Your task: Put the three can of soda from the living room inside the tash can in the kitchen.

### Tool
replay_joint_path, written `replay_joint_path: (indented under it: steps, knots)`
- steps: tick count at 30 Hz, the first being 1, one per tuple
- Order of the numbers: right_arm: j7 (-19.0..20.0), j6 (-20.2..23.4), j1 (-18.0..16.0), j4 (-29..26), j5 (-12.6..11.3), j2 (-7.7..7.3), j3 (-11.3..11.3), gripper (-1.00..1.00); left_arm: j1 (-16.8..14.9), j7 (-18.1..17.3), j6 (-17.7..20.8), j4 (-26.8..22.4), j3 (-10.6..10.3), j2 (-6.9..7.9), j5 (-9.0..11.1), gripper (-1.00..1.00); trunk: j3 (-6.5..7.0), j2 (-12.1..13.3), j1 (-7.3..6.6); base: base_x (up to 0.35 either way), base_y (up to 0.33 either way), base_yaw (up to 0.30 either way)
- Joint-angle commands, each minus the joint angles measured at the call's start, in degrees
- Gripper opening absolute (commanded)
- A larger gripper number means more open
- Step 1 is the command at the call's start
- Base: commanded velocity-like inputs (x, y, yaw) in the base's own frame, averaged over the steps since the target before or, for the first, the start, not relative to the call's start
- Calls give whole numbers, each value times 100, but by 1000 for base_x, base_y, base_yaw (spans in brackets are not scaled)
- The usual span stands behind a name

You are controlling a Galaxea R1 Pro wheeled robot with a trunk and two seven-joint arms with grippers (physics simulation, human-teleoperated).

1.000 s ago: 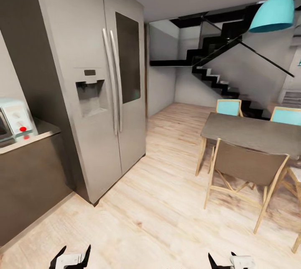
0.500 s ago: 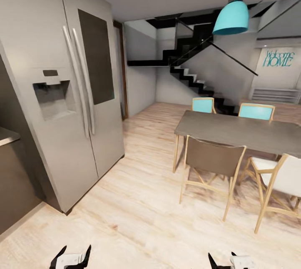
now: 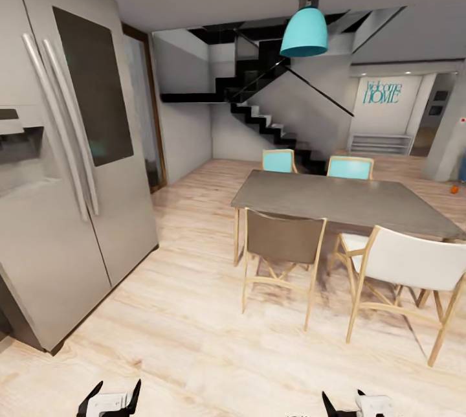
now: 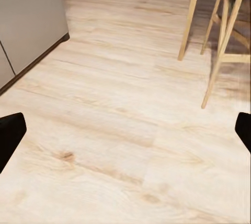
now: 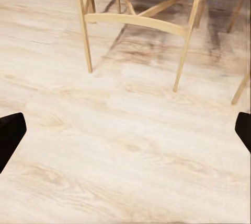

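Observation:
My left gripper [image 3: 110,399] and right gripper [image 3: 348,404] hang low over the light wood floor [image 3: 194,313], both open with nothing between the fingers. In the left wrist view the left gripper [image 4: 125,135] has its black fingertips [image 4: 10,132] spread wide over bare planks. The right gripper [image 5: 125,135] is spread just as wide in the right wrist view, near a chair's legs [image 5: 86,31]. The tash can is out of view. Far off at the right edge sits a tiny orange speck [image 3: 454,189], too small to identify as a can of soda.
A tall steel fridge [image 3: 58,197] stands close on the left. Ahead to the right is a grey dining table [image 3: 336,200] ringed by wooden chairs [image 3: 285,248], under a turquoise lamp [image 3: 304,32]. Open floor runs between fridge and table towards the black staircase [image 3: 265,119].
The whole view has swung right: the fridge slid left, the counter with the microwave left the picture, and more of the table, chairs and far wall came in. Both grippers hold the same pose.

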Motion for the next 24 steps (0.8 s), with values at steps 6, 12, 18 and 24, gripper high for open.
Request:
replay_joint_path:
  steps: [6, 12, 18, 24]
  knots:
    - [0, 0, -12, 28, 0, 0, 0, 100, 0, 0, 0, 0, 0, 0, -1, 100, 11, 0, 0, 0, -288, -250]
    - [0, 0, -14, 33, 0, -1, 0, 100, 0, 0, 0, 0, -3, -1, -5, 100, 24, 0, 0, 0, -288, -250]
    - [0, 0, -14, 34, 0, -1, 0, 100, 0, 0, 0, 0, -8, 0, -7, 100, 37, 0, 0, 0, -288, -250]
    - [0, 0, -14, 34, 0, -1, 0, 100, 0, 0, 0, 0, -9, 1, -8, 100, 50, 0, 0, 0, -288, -250]
